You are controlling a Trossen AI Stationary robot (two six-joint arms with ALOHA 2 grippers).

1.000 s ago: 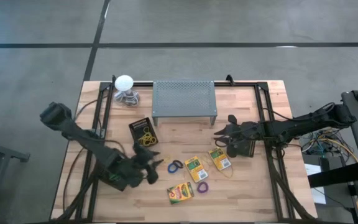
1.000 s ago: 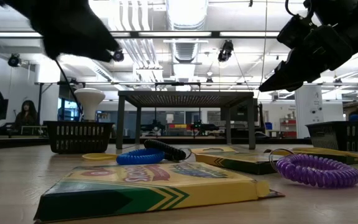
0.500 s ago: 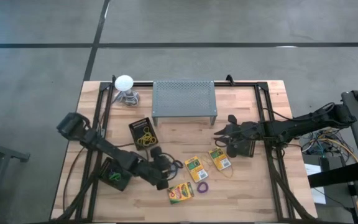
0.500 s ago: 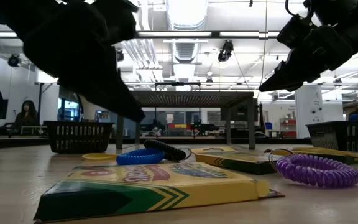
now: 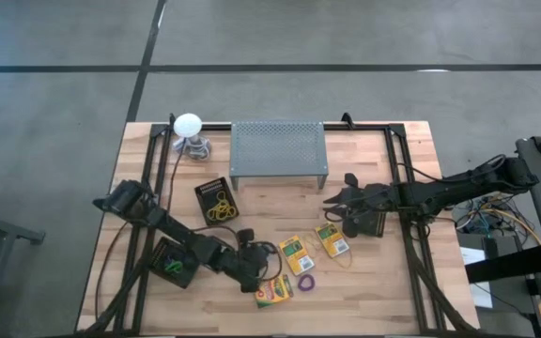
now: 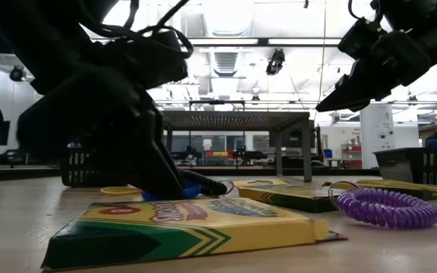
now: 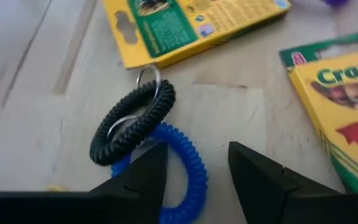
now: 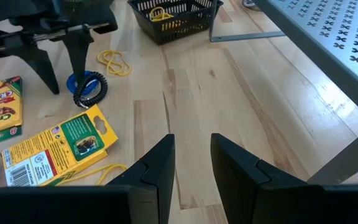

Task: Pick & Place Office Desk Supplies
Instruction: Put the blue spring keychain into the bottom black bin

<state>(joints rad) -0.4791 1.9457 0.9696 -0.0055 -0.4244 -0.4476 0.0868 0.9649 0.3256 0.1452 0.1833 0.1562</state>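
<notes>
High view shows the left gripper (image 5: pixel 255 266) low over the table, right at the blue coil loop (image 7: pixel 188 171) and the black coil loop (image 7: pixel 132 122), which lie near the middle of the table's near half. Left wrist view shows its two fingers (image 7: pixel 143 177) parted, one on each side of the blue loop's edge, and holding nothing. The black loop lies partly on top of the blue one and has a small metal ring on it. At about 3 o'clock from the loops lies a yellow-and-green crayon box (image 5: pixel 297 253), back side up with small print too tiny to read. At about 5 o'clock from the loops lies another crayon box (image 5: pixel 273 290), and its front reads "Crayo" in the left wrist view. A purple coil loop (image 5: pixel 306 281) sits just beside that box. A third crayon box (image 5: pixel 332 240) lies at 3 o'clock from the loops, with a yellow rubber band (image 8: pixel 107 172) next to it. The right gripper (image 5: pixel 328 203) hangs in the air above the table, at about 1 o'clock from the third box. Its fingers are a little apart and hold nothing.
</notes>
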